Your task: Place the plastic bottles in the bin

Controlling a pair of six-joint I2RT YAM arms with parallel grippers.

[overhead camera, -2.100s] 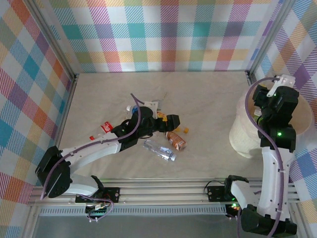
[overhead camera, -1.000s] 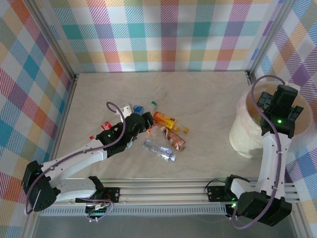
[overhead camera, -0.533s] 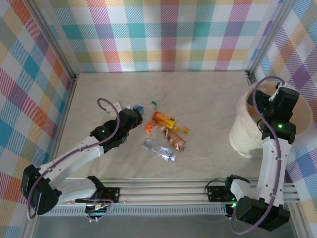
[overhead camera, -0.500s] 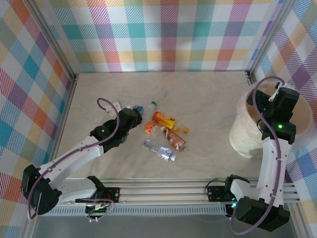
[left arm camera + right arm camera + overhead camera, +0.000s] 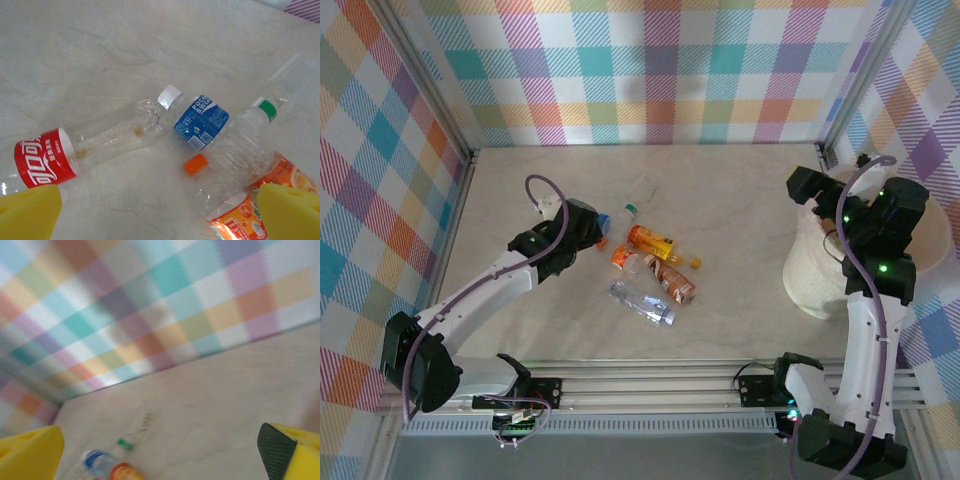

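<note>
left gripper [image 5: 159, 212]: jaws spread wide, nothing between them. it hangs over the left end of the bottle pile. yellow pads [image 5: 27, 212] frame the wrist view.

under it on the table [image 5: 740, 200]: a red-label bottle [image 5: 95, 145] lying flat, its base meeting the white cap of a blue-label bottle [image 5: 200, 122]. a clear bottle with a green cap [image 5: 250, 135] lies across beside the blue one. an orange-cap bottle [image 5: 235, 217] lies just below, touching both.

from the top camera, the pile sits mid-table, well apart from the bin [image 5: 810, 265]. also in the pile: an orange bottle [image 5: 652, 240], a brown-label bottle [image 5: 675, 283] and a clear bottle [image 5: 642, 302] nearest the arms.

bin stands at the right edge of the table, upright. contents cannot be made out.

right gripper [image 5: 807, 186]: released, jaws wide, carrying nothing, raised near the bin's far left rim and facing the plaid back wall.
</note>
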